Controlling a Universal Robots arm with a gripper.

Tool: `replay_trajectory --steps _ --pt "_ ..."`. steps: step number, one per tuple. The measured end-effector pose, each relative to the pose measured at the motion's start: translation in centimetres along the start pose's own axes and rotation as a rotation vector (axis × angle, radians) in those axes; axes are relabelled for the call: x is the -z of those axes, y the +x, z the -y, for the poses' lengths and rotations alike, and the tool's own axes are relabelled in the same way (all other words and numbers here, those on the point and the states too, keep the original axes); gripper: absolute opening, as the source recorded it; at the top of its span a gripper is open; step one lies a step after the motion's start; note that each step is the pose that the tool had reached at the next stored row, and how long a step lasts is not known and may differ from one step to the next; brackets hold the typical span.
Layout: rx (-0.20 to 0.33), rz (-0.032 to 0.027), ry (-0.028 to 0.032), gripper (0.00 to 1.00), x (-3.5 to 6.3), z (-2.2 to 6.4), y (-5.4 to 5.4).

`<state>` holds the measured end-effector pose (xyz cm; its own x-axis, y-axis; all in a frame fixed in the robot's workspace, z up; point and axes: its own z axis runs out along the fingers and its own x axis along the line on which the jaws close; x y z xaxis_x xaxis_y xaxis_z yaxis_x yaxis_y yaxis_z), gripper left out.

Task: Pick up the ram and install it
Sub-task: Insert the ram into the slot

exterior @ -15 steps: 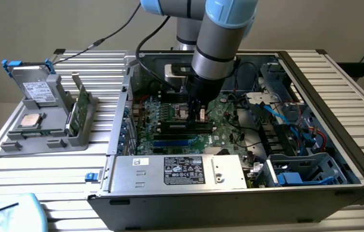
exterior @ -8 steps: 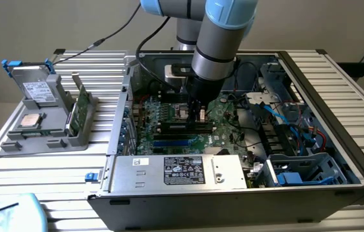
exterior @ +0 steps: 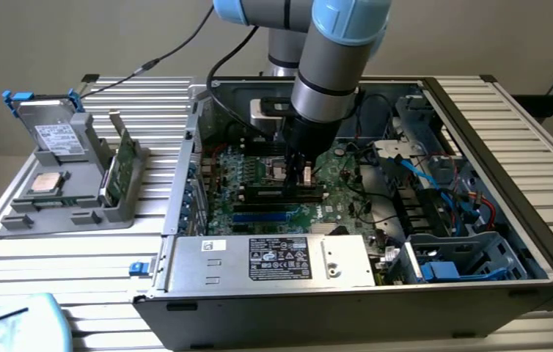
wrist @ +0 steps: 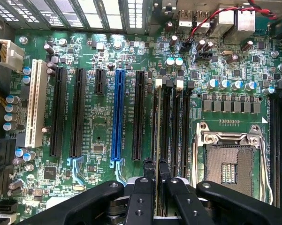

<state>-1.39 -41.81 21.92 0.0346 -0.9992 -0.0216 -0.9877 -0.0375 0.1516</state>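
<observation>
An open desktop computer case [exterior: 306, 315] lies on its side on a ribbed metal worktop [exterior: 61, 257]. A grey and light blue robot arm [exterior: 331, 66] reaches straight down into it.

The jaws sit low over the green motherboard [wrist: 98, 136], at the row of black memory slots [wrist: 173, 126]. They are drawn narrow and grip the ram [wrist: 158, 122] between two black fingers [wrist: 149, 176]. In the wrist view the ram appears edge-on as a thin pale strip. It runs along the memory slot nearest the long blue expansion slot [wrist: 117, 117]. I cannot tell whether it is pressed fully into that slot. The empty metal-framed processor socket [wrist: 227, 154] lies just beyond the memory slots, on the side away from the blue slot.

On the exterior view's left, a grey holder [exterior: 61, 213] stands on the worktop, well apart from the jaws. It carries a green card [exterior: 120, 172] standing on edge, a square silver chip [exterior: 47, 183] and a drive [exterior: 56, 136] with blue clips. A silver power supply [exterior: 267, 260] fills the near edge of the case.
</observation>
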Motion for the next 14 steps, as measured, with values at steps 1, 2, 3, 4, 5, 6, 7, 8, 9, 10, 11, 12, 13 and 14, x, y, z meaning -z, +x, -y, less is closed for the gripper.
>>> replay_trajectory --steps 1,2,3,4,5,6,7,8,9,10,11,12,13,14 --pt "0.0 0.0 0.0 0.15 -0.02 0.01 -0.01" --pt "0.0 -0.0001 0.0 0.15 -0.05 0.01 -0.02" --pt "0.0 -0.0001 0.0 0.15 -0.07 0.01 -0.03" --pt "-0.001 -0.0001 0.0 0.15 -0.09 0.02 -0.04" --pt "-0.001 -0.0001 0.0 0.15 -0.11 0.02 -0.05" --pt "-0.001 -0.0002 -0.0001 0.15 -0.11 0.02 -0.06" --pt "-0.002 -0.0001 -0.0001 0.15 -0.13 0.02 -0.07" --pt "-0.002 0.0001 0.0 0.15 -0.15 0.02 -0.08" --pt "-0.003 0.0002 0.0 0.15 -0.16 0.03 -0.09" --pt "-0.003 0.0004 0.0001 0.15 -0.18 0.03 -0.1" --pt "-0.004 0.0005 0.0 0.15 -0.2 0.04 -0.12" --pt "-0.005 0.0006 -0.0001 0.15 -0.22 0.04 -0.12" --pt "-0.006 0.0007 -0.0002 0.15 -0.23 0.04 -0.12" --pt "-0.007 0.0008 -0.0005 0.15 -0.23 0.03 -0.12"
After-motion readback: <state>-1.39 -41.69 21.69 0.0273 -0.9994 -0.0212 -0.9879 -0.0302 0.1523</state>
